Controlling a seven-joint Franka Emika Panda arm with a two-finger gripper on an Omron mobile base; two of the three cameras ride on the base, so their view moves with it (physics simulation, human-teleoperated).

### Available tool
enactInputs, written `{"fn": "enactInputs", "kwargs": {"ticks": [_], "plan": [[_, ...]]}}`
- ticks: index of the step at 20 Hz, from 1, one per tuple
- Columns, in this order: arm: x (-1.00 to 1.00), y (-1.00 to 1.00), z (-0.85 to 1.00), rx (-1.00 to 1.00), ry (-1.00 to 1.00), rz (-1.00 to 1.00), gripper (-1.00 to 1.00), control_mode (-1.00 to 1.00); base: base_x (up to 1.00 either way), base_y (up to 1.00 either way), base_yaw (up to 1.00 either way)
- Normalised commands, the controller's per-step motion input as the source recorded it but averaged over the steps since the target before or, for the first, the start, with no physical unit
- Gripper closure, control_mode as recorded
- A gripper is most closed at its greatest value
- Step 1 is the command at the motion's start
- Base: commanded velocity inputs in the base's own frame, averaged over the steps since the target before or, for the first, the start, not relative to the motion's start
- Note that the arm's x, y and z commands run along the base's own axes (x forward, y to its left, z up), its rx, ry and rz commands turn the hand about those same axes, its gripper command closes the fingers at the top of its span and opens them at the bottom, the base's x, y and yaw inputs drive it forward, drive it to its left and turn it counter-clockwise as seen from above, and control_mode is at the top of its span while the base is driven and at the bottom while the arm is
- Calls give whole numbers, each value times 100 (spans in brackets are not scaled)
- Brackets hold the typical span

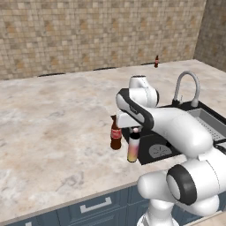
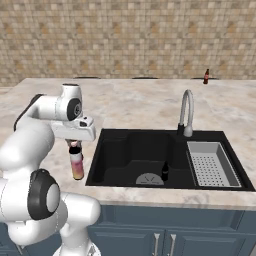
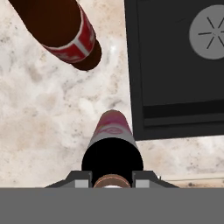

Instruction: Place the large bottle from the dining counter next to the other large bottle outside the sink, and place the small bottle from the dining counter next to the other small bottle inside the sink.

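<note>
Claw (image 3: 112,178) clenched on the pink-and-yellow bottle's (image 1: 133,148) neck; the bottle hangs upright directly below it, just beside the cola bottle (image 1: 116,134) (left of the sink (image 2: 117,172)), over the bench (image 1: 53,132).

A curved grey faucet (image 2: 186,112) rises behind the basin, at the join between the deep black bowl and the lighter grey perforated drainer tray (image 2: 212,164) that sits at its right end. A round grey drain (image 2: 149,180) lies on the bowl's floor (ribbed like a fan). The marbled beige worktop (image 1: 53,128) spreads wide around it all. Behind runs a tan tiled wall (image 2: 125,35), and below the front edge hang blue-grey cabinet drawers (image 1: 95,207) with pale bar handles.
</note>
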Motion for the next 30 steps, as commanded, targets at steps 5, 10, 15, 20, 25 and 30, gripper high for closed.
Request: {"fn": "enactInputs", "kwargs": {"ticks": [5, 10, 15, 20, 25, 30], "plan": [[0, 5, -26, 0, 1, -2, 100, -100, 0, 0, 0], [0, 13, -26, 0, 1, -2, 100, -100, 0, 0, 0], [0, 23, -24, 0, 3, -2, 100, -100, 0, 0, 0], [0, 9, -13, 0, 2, -4, 100, -100, 0, 0, 0], [0, -34, -1, 6, 0, -13, 100, -100, 0, 0, 0], [0, -36, -14, 4, 1, -8, 100, -100, 0, 0, 0]]}}
